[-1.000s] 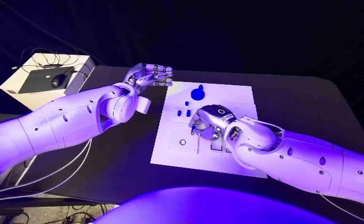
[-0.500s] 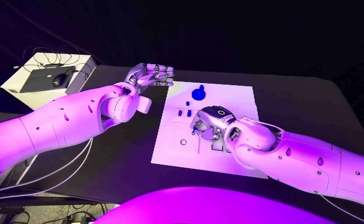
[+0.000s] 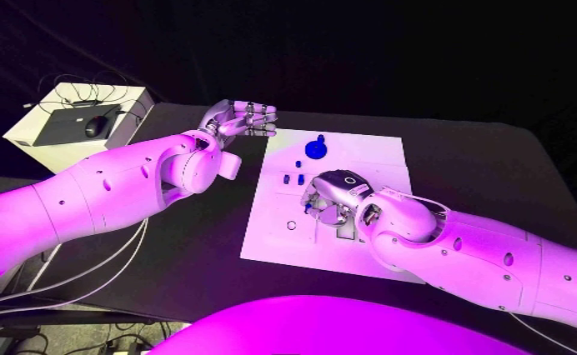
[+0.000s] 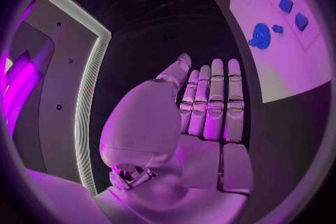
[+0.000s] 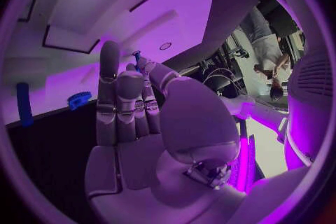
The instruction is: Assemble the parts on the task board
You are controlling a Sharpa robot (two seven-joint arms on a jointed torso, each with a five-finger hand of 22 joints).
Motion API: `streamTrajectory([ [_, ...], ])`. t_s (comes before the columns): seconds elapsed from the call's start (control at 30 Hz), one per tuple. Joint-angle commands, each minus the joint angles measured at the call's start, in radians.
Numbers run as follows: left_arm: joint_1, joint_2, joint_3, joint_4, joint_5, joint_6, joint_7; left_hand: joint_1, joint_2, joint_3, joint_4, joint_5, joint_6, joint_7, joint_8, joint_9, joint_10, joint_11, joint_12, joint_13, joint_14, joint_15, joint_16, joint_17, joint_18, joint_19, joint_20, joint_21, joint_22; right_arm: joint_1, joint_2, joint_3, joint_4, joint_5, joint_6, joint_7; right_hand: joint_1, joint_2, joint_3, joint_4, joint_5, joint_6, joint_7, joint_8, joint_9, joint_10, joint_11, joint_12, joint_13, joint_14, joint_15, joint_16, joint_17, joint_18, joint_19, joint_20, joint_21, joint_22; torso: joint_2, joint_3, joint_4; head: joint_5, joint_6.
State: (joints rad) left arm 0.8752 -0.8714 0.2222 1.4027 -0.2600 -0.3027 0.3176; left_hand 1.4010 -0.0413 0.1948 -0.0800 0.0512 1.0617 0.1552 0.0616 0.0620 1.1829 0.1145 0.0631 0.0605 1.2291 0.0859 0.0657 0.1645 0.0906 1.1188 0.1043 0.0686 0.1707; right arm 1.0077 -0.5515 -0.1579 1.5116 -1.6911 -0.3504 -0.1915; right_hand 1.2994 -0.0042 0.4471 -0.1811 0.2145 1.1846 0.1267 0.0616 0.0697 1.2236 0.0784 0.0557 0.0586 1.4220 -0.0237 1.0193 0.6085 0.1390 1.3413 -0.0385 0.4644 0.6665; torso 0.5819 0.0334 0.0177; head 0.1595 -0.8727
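While the left robot hand [image 3: 244,118] hovers empty, fingers extended, at upper left of the task board [image 3: 373,155], the right robot hand [image 3: 331,198] pinches a small blue part [image 5: 137,56] at centre frame.

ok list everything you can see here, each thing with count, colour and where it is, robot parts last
task board: one, white, middle of the table
round part: one, blue, far end of the board
small parts: three, blue, two of them side by side on the board, nearer than the round part
thin part: one, blue, pinched in the right hand's fingertips
box: one, white, dark devices and cables on top, far left table corner
table: one, black
left hand: one, silver, holding nothing, beside the board's far left corner
right hand: one, silver, over the board's middle
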Motion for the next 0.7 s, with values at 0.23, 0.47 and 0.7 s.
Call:
streamTrajectory([
  [0.23,0.0,0.002,0.001,0.0,0.003,0.008,0.012,-0.009,-0.003,0.0,0.003,-0.001,-0.003,0.005,0.001,0.0,-0.006,0.002,-0.002,0.0,-0.006,-0.001,-0.001,-0.001,-0.01,0.007,0.0,0.006,-0.002,-0.001,-0.003,0.0,-0.001,-0.01,0.018,-0.002,0.008,0.017,0.005,-0.003,0.003,0.005,0.001,0.003,0.001,0.015,-0.011,0.003,0.001,-0.001,-0.006,0.005,0.0,0.021,0.005,-0.002,-0.004,0.001,0.0,0.0005,-0.0004,-0.006,0.0],
  [0.47,0.0,0.002,0.001,0.0,0.003,0.008,0.011,-0.009,-0.003,0.0,0.003,-0.001,-0.003,0.005,0.001,0.0,-0.006,0.002,-0.002,0.0,-0.006,-0.001,-0.001,-0.001,-0.01,0.007,0.0,0.006,-0.002,-0.001,-0.003,0.0,-0.005,-0.013,0.026,-0.005,0.008,0.017,0.005,-0.003,0.003,0.005,0.001,0.003,0.001,0.015,-0.011,0.003,0.001,-0.001,-0.006,0.005,0.0,0.021,0.005,-0.002,-0.004,0.001,0.0,0.0004,-0.0008,-0.006,0.0],
  [0.7,0.0,0.002,0.001,0.0,0.003,0.009,0.011,-0.009,-0.003,0.0,0.003,-0.001,-0.003,0.005,0.001,0.0,-0.006,0.002,-0.002,0.0,-0.006,-0.001,-0.001,-0.001,-0.01,0.007,0.0,0.006,-0.002,-0.001,0.001,-0.001,-0.013,-0.022,0.031,-0.016,0.006,0.018,0.005,-0.004,0.003,0.005,0.001,0.003,0.001,0.015,-0.011,0.003,0.001,-0.001,-0.006,0.006,-0.001,0.021,0.008,-0.002,-0.015,0.015,0.0,-0.0001,0.0002,-0.006,0.0],
])
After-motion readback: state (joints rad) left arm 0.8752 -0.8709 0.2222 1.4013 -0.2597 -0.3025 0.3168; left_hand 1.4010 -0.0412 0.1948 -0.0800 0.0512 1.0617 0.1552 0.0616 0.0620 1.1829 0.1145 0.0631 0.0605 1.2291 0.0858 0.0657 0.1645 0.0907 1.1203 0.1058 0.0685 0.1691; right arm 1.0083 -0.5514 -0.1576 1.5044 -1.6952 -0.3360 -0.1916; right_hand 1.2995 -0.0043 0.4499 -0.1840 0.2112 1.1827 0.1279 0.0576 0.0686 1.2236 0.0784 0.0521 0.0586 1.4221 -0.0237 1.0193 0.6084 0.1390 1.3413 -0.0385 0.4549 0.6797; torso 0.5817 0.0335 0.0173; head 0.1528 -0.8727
